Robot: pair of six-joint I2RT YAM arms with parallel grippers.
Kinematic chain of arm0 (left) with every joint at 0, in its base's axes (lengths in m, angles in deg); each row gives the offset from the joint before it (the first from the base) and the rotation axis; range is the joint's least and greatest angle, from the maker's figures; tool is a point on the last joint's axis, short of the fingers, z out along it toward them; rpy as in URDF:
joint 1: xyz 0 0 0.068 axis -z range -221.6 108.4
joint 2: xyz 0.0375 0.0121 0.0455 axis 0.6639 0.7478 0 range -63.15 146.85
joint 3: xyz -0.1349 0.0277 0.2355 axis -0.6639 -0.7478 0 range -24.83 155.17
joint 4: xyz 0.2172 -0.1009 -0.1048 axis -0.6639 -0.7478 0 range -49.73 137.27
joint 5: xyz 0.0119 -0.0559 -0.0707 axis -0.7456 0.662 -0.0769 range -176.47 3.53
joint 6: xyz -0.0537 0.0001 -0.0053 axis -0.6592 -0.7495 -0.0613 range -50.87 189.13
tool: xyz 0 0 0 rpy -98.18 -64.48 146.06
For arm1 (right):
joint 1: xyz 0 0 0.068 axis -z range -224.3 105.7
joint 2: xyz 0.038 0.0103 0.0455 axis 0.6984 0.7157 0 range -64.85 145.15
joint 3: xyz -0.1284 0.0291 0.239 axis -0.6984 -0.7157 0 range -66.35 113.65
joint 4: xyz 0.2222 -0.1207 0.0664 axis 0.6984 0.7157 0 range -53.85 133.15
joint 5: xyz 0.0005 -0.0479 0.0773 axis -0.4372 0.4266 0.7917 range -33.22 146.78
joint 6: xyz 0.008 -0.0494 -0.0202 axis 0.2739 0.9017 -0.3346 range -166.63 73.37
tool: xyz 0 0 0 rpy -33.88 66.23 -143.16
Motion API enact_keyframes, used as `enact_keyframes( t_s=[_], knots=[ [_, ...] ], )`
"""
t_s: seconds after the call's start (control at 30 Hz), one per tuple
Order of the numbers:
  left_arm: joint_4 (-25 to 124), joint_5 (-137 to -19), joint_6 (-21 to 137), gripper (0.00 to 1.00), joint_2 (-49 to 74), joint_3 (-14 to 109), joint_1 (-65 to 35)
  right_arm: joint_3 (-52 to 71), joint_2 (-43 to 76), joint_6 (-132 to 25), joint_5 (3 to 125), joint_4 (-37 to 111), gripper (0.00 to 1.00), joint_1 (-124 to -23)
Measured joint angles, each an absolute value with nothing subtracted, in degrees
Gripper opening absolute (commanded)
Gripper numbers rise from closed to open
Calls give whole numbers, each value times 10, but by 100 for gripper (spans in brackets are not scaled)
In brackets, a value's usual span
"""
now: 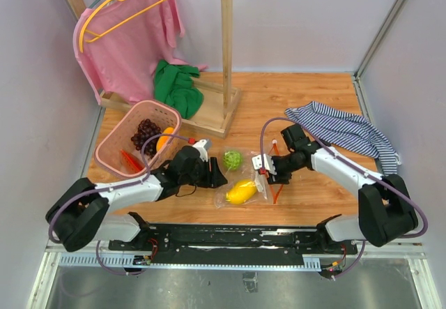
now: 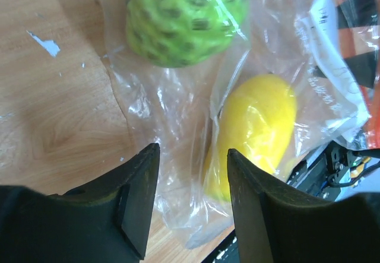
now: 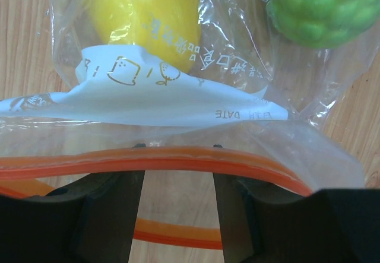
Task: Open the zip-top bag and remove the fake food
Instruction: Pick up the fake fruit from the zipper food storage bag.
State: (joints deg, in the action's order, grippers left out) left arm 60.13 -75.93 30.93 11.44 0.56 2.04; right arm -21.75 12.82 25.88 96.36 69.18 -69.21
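The clear zip-top bag lies on the wooden table between my two grippers. Inside it are a green leafy ball and a yellow oval fruit. My left gripper is open, its fingers straddling the bag's crinkled closed end. My right gripper is open at the bag's mouth. One orange zip strip crosses over its fingertips and the other runs beneath them. A white label sits just beyond.
At the left, a pink basket holds a purple grape bunch, an orange fruit and a red slice. A striped cloth lies at the right. A wooden rack with a pink shirt and a green cloth stands behind.
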Motion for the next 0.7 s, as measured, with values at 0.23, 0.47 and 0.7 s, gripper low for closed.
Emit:
enact_keyframes(
  t_s=[0.23, 0.47, 0.7],
  knots=[
    [537, -765, 371, 56, 12, 13, 21, -218, 140, 259, 962, 701, 43, -690],
    [594, -777, 489, 57, -84, -35, 125, -212, 151, 259, 964, 724, 42, -690],
    [694, -803, 662, 59, -65, -112, 218, -191, 167, 259, 977, 743, 42, -690]
  ],
)
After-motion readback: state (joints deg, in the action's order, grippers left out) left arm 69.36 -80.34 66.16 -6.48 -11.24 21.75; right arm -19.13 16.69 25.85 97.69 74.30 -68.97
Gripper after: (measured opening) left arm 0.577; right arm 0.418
